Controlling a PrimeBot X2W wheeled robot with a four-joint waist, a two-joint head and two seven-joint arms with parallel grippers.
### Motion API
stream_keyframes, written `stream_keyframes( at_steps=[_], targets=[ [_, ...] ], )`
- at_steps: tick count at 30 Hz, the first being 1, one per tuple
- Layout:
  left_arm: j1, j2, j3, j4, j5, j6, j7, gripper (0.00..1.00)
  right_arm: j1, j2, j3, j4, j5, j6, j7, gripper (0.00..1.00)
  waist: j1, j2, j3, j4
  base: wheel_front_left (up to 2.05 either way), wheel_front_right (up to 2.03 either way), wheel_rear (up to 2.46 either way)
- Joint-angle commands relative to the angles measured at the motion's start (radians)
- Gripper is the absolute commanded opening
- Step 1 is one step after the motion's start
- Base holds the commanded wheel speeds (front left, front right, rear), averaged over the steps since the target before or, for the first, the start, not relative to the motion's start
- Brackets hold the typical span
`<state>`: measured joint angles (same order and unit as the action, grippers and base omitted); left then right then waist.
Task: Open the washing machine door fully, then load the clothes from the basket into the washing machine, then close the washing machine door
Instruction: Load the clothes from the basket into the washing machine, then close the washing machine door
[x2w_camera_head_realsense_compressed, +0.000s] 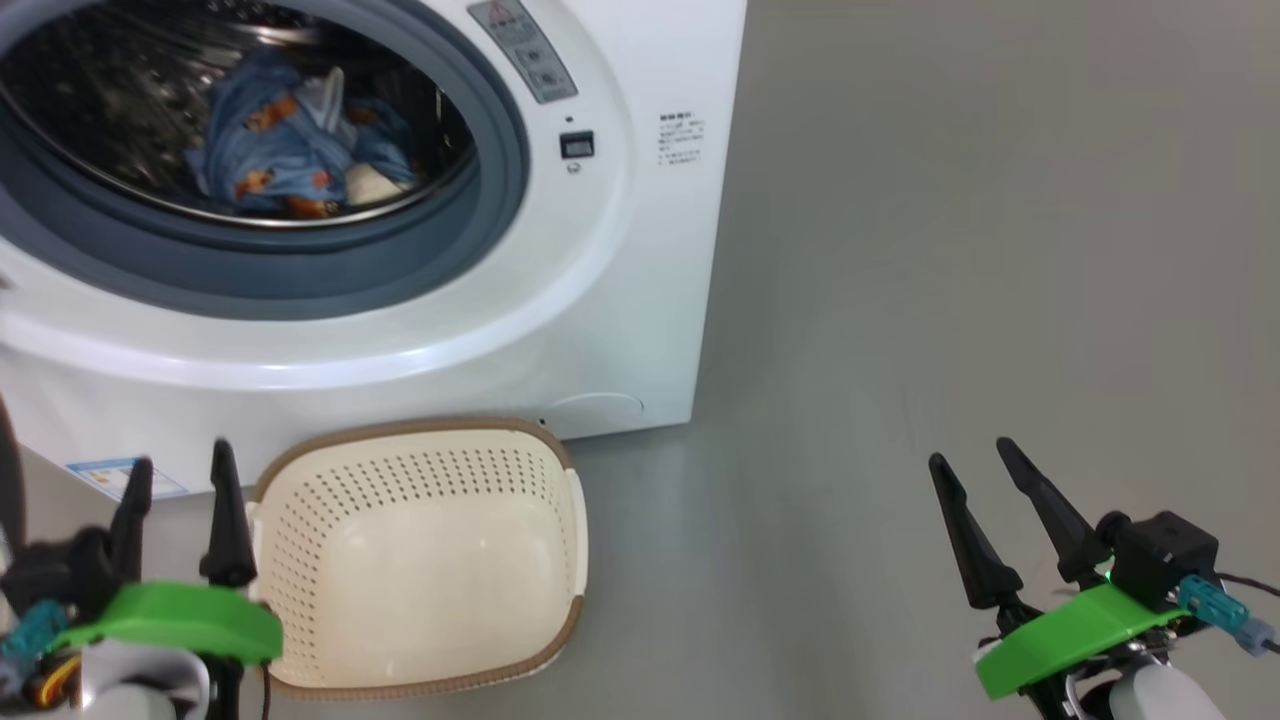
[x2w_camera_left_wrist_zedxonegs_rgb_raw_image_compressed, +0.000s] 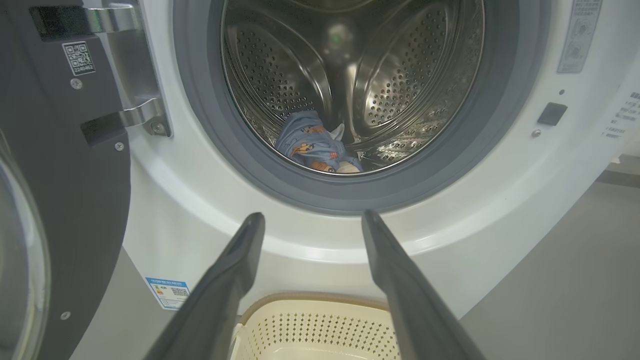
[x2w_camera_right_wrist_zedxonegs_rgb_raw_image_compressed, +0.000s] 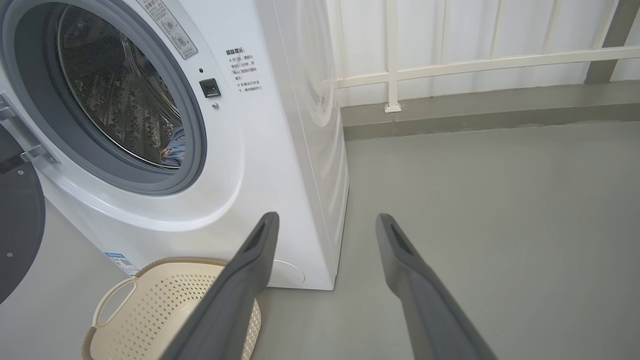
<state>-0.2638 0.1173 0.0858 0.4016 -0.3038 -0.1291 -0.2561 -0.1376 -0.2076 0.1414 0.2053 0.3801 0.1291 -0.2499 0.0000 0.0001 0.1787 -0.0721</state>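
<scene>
The white washing machine (x2w_camera_head_realsense_compressed: 640, 250) stands open. Its black-rimmed door (x2w_camera_left_wrist_zedxonegs_rgb_raw_image_compressed: 60, 200) is swung wide to the left. The light blue printed clothes (x2w_camera_head_realsense_compressed: 290, 140) lie in the steel drum (x2w_camera_left_wrist_zedxonegs_rgb_raw_image_compressed: 320, 147), and a bit of them peeks past the seal in the right wrist view (x2w_camera_right_wrist_zedxonegs_rgb_raw_image_compressed: 172, 150). The cream basket (x2w_camera_head_realsense_compressed: 420, 560) sits on the floor before the machine with nothing in it (x2w_camera_left_wrist_zedxonegs_rgb_raw_image_compressed: 320, 330) (x2w_camera_right_wrist_zedxonegs_rgb_raw_image_compressed: 165, 310). My left gripper (x2w_camera_head_realsense_compressed: 180, 480) hovers open just left of the basket, fingers pointing at the machine (x2w_camera_left_wrist_zedxonegs_rgb_raw_image_compressed: 312, 220). My right gripper (x2w_camera_head_realsense_compressed: 980, 465) is open over bare floor at the lower right (x2w_camera_right_wrist_zedxonegs_rgb_raw_image_compressed: 327, 220).
Grey floor (x2w_camera_head_realsense_compressed: 950, 250) stretches to the right of the machine. A white railing (x2w_camera_right_wrist_zedxonegs_rgb_raw_image_compressed: 450, 65) and wall run behind it. A blue label sticker (x2w_camera_left_wrist_zedxonegs_rgb_raw_image_compressed: 170, 292) sits low on the machine's front.
</scene>
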Motion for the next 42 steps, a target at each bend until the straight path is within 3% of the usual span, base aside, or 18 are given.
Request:
stream_keyframes(
  at_steps=[1,18,42],
  targets=[
    [0.021,0.024,0.032,-0.04,0.012,-0.002,-0.006,1.0,0.015,-0.015,0.009,-0.024,0.004,0.002,-0.012,1.0,0.0,-0.0001,-0.03,0.017,0.0,0.0,0.0],
    [0.203,-0.01,0.046,-0.153,0.011,-0.002,-0.006,1.0,0.091,-0.027,-0.011,-0.024,0.009,0.002,-0.012,1.0,0.0,-0.0001,-0.108,0.03,0.0,0.0,0.0],
    [0.197,-0.011,0.045,-0.165,0.001,-0.002,-0.006,1.0,0.087,-0.015,-0.023,-0.033,0.004,0.002,-0.012,1.0,0.0,-0.0001,-0.094,0.034,-0.14,0.14,0.0]
  ],
)
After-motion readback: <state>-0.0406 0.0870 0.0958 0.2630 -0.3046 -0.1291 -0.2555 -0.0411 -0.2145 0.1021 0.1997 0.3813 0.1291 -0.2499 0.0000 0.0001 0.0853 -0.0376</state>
